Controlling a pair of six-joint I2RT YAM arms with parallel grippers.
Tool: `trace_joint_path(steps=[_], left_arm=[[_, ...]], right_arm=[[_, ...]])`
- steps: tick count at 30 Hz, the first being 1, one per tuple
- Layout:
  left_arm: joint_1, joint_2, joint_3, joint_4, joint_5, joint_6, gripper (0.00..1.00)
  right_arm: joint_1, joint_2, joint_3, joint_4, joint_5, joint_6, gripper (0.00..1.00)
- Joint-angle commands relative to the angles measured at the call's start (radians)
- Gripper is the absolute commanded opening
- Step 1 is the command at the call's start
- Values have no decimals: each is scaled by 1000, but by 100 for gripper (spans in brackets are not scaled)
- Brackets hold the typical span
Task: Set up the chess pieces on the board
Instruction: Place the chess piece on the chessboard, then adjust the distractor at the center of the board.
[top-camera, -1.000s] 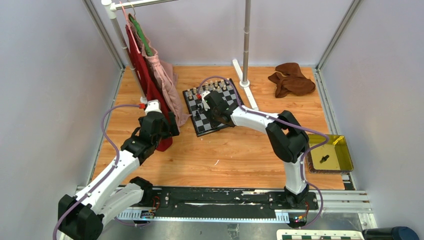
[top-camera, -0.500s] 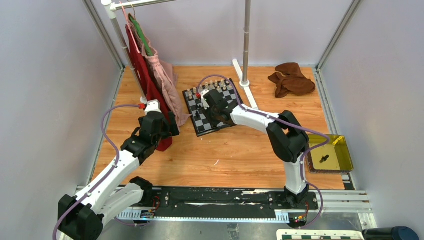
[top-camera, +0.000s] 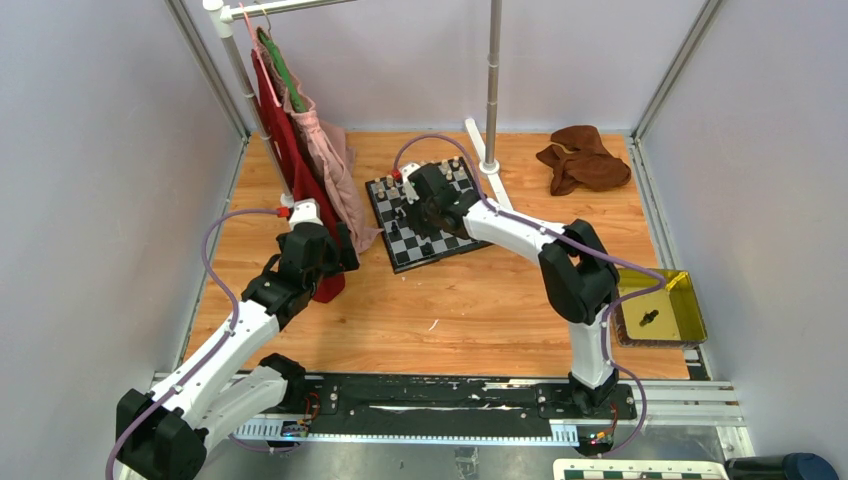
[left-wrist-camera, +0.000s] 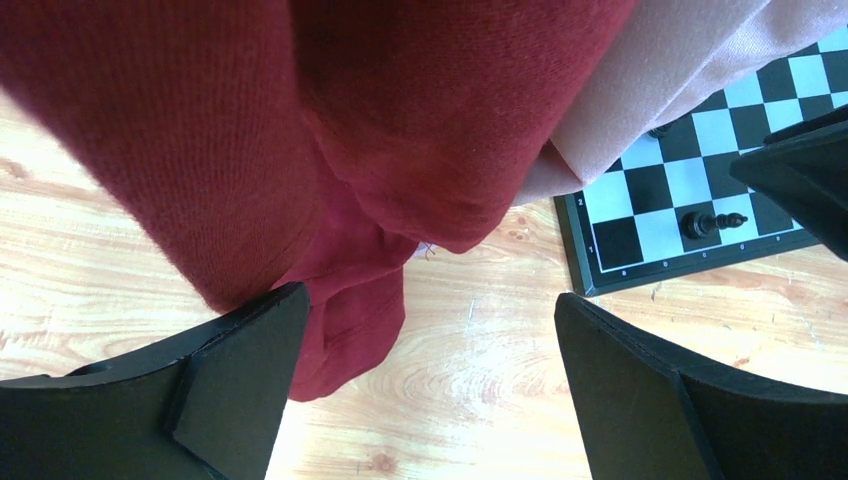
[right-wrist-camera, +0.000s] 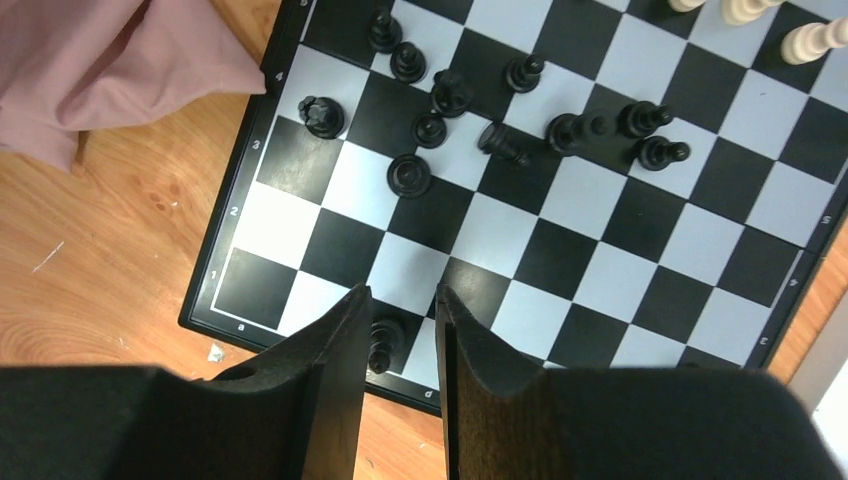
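Where the board lies: the small black-and-white checkered board (right-wrist-camera: 600, 270) sits flat on the light wooden worktop (left-wrist-camera: 480, 380), out past both arms and near the middle.
Black set: the tiny black chess pieces (right-wrist-camera: 450, 100) are bunched close together on squares in the board's middle rows, not in neat lines.
Cream set: the tiny cream chess pieces (right-wrist-camera: 810, 40) stand along the board's far edge.
Right pincer: the right pincer (right-wrist-camera: 402, 300) hangs over the board's near edge. Its jaws are a little way apart and grip nothing.
Lone piece: one black piece (right-wrist-camera: 381, 345) stands on an edge square under that gap, close to one finger.
Left pincer: the left pincer (left-wrist-camera: 430, 300) is spread wide and holds nothing, well above the worktop.
Cloths: a dark red knitted cloth (left-wrist-camera: 300, 120) hangs right in front of the left pincer. A soft pink cloth (left-wrist-camera: 680, 60) beside it hangs down by one side of the board.
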Motion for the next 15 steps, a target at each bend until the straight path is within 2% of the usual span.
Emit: trace_joint_path(steps=[1,6,15], left_arm=[[5,0,13,30,-25,3,100],[-37,6,26,45,-80,40,100],[-234,111,103,94,-233,142,100]], right_arm=[[-27,-2,44,-34,-3,-12,35],[-57,2,63,-35,-9,-12,34],[-107,1,70,-21,-5,5,34]])
